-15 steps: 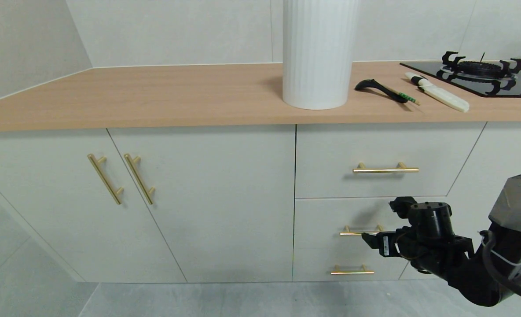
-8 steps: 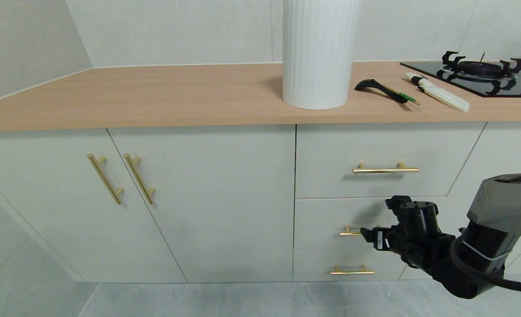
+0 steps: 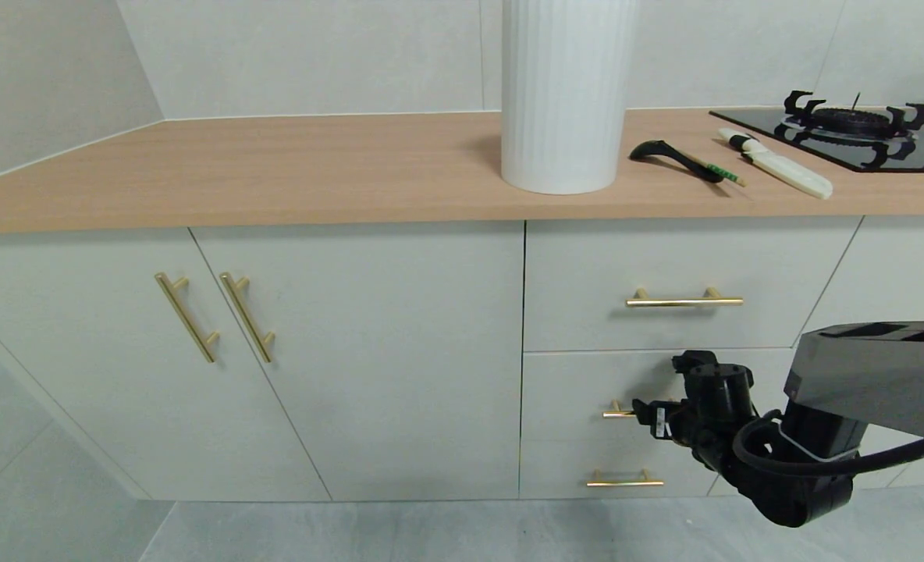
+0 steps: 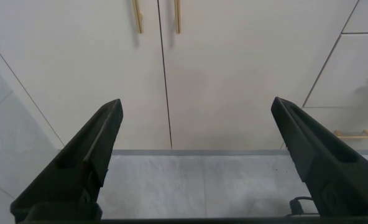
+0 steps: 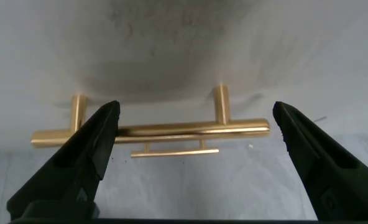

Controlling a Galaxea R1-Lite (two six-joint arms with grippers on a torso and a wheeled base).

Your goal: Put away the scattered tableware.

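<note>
Facing the handle (image 5: 150,132) at lower right, right gripper (image 3: 651,411) spread wide, empty. Jaws look set along it, not across; closing may catch nothing and slip on the pull.

A home kitchen: wooden countertop (image 3: 275,168), gas hob (image 3: 852,129), tiled wall (image 3: 314,55), gold-handled cabinets (image 3: 353,351)

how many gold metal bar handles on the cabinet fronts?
5: left door handle, right door handle, top drawer handle, middle drawer handle, partly hidden by the right gripper, bottom drawer handle.
</note>
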